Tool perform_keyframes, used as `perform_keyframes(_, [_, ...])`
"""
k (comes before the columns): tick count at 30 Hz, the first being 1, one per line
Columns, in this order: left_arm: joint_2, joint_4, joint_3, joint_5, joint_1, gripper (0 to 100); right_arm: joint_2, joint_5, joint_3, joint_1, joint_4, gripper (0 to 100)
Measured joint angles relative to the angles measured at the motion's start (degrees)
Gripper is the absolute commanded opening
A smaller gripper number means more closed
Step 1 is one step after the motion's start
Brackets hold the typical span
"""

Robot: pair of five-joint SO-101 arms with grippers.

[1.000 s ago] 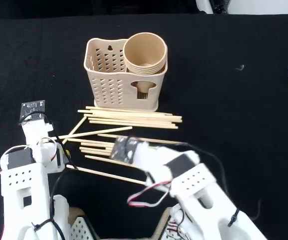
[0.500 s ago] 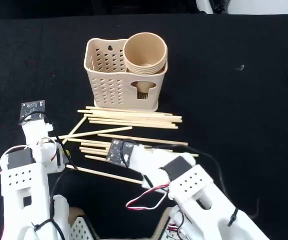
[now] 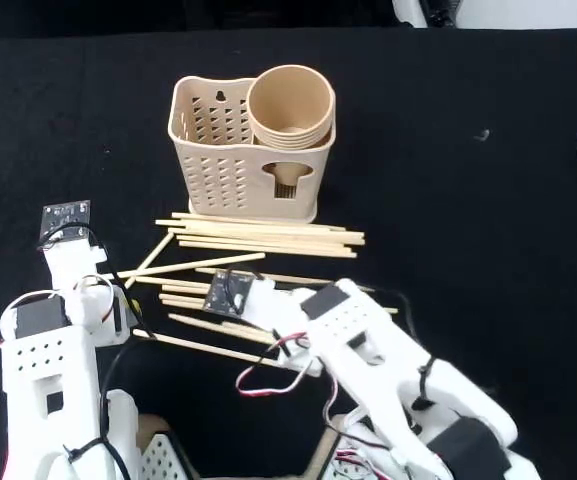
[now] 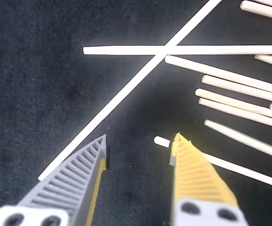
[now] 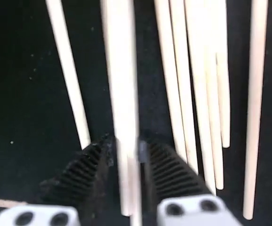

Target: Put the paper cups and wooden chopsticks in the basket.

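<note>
Right wrist view: right gripper pinched a wooden chopstick, stick's long axis running straight out between the jaws. Other chopsticks lay in front of basket, parallel w/ its front wall; paper cups inside. Left gripper spread, empty, over loose sticks.

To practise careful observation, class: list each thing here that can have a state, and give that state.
basket: upright, partly filled.
paper cups: stacked, upright, inside the basket.
wooden chopsticks: lying loose on the table, outside the basket.
left gripper: open, empty.
right gripper: shut on wooden chopsticks.
</note>
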Motion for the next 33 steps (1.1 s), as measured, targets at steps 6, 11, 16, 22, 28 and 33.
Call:
perform_keyframes(6, [0.00, 0.00, 0.00, 0.00, 0.00, 22, 0.62, -0.79, -0.44, 0.00, 0.00, 1.1])
perform_keyframes(11, [0.00, 0.00, 0.00, 0.00, 0.00, 22, 0.53, -1.32, -0.88, 0.00, 0.88, 1.1])
perform_keyframes(16, [0.00, 0.00, 0.00, 0.00, 0.00, 22, -6.77, -1.49, -1.05, -0.09, 5.89, 1.1])
perform_keyframes(22, [0.00, 0.00, 0.00, 0.00, 0.00, 22, -24.53, -1.49, -1.05, -0.09, 14.68, 1.1])
perform_keyframes(28, [0.00, 0.00, 0.00, 0.00, 0.00, 22, -41.76, -1.58, -5.80, 2.55, 21.54, 1.1])
perform_keyframes(33, [0.00, 0.00, 0.00, 0.00, 0.00, 22, -48.97, -7.91, -13.80, 4.04, 19.96, 1.1])
